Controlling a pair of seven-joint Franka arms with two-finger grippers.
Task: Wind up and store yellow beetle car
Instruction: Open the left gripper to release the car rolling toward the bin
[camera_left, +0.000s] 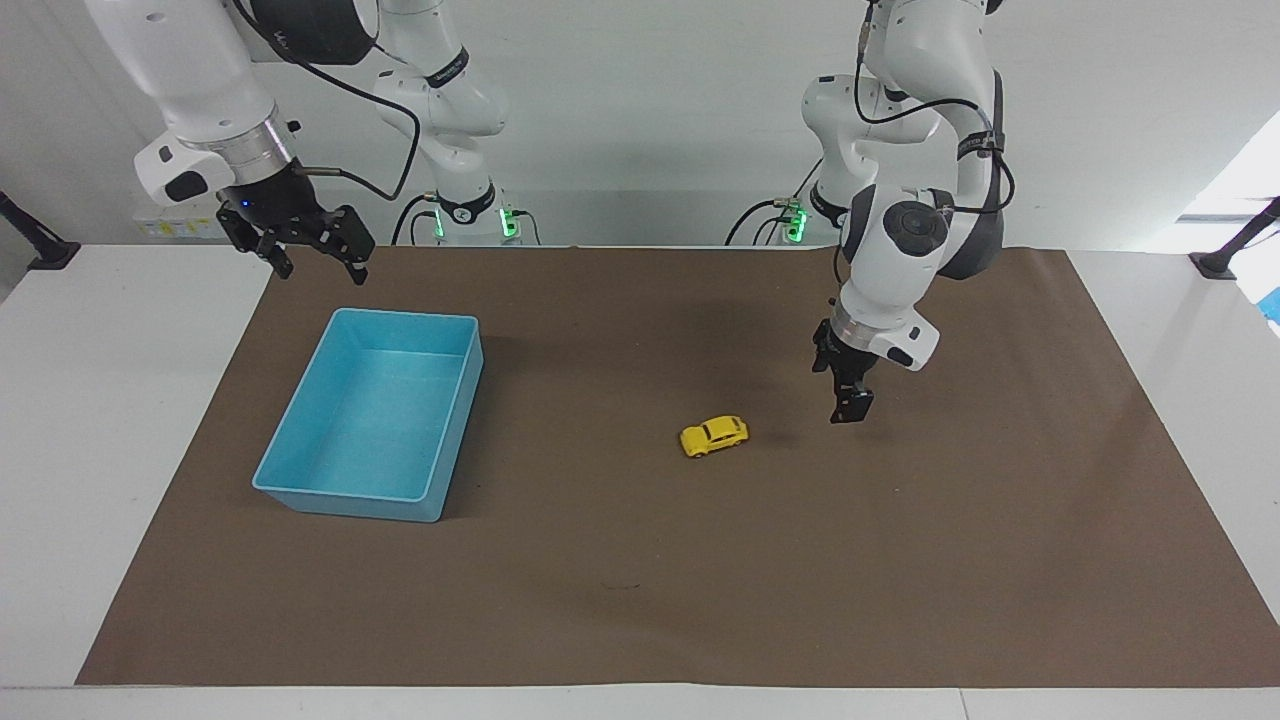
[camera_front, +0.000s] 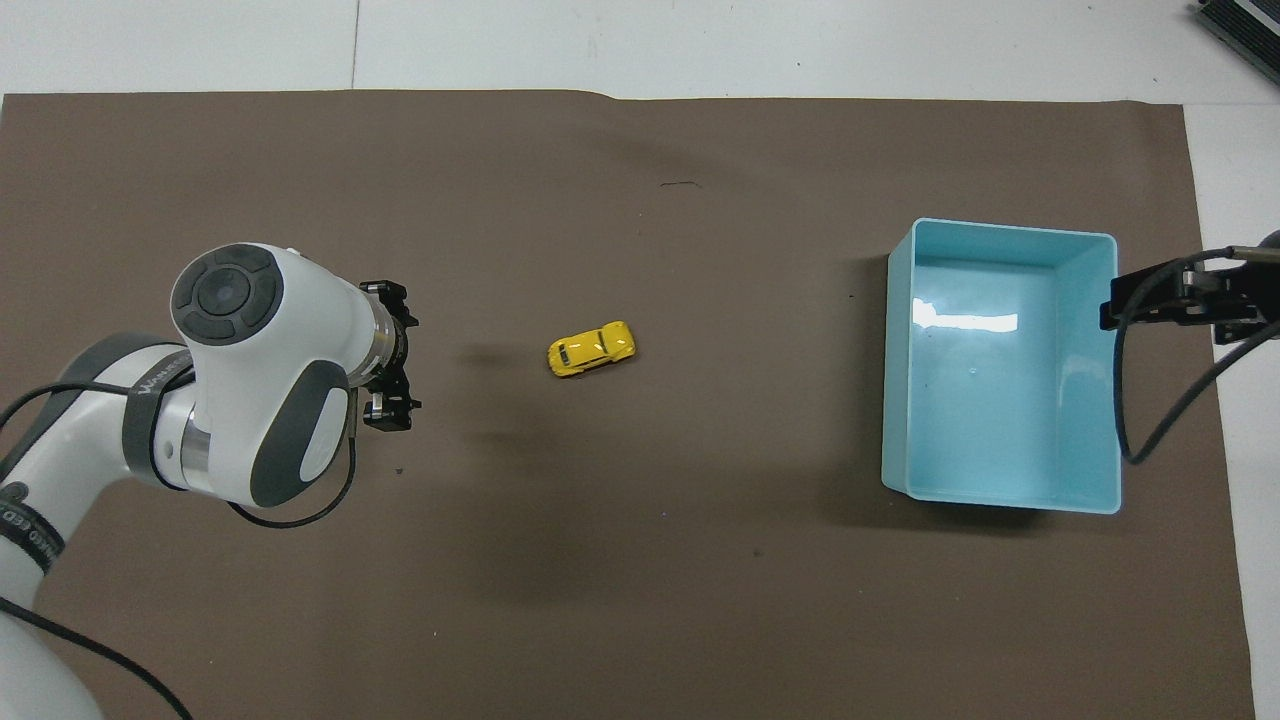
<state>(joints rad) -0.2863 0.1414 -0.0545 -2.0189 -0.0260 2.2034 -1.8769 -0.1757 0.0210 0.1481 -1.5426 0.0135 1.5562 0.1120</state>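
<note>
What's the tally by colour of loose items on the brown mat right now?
Yellow: 1, the yellow beetle car, standing free on the mat.
Light blue: 1, the bin, nothing in it, toward the right arm's end.
Total: 2.
Neither the left gripper nor the right gripper holds anything.

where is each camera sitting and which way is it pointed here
Facing view: high across the table, looking back at the robots; both arms show in part, cut off by the top edge, the left pincer open over the brown mat, the right pincer open, waiting above the blue bin.
Overhead view: high above the robots' end, looking steeply down and forward; the left arm's wrist and left pincer enter from the bottom, only the right pincer's tip shows.
Shared: the yellow beetle car free on the mat, and the bin, half a turn apart.
</note>
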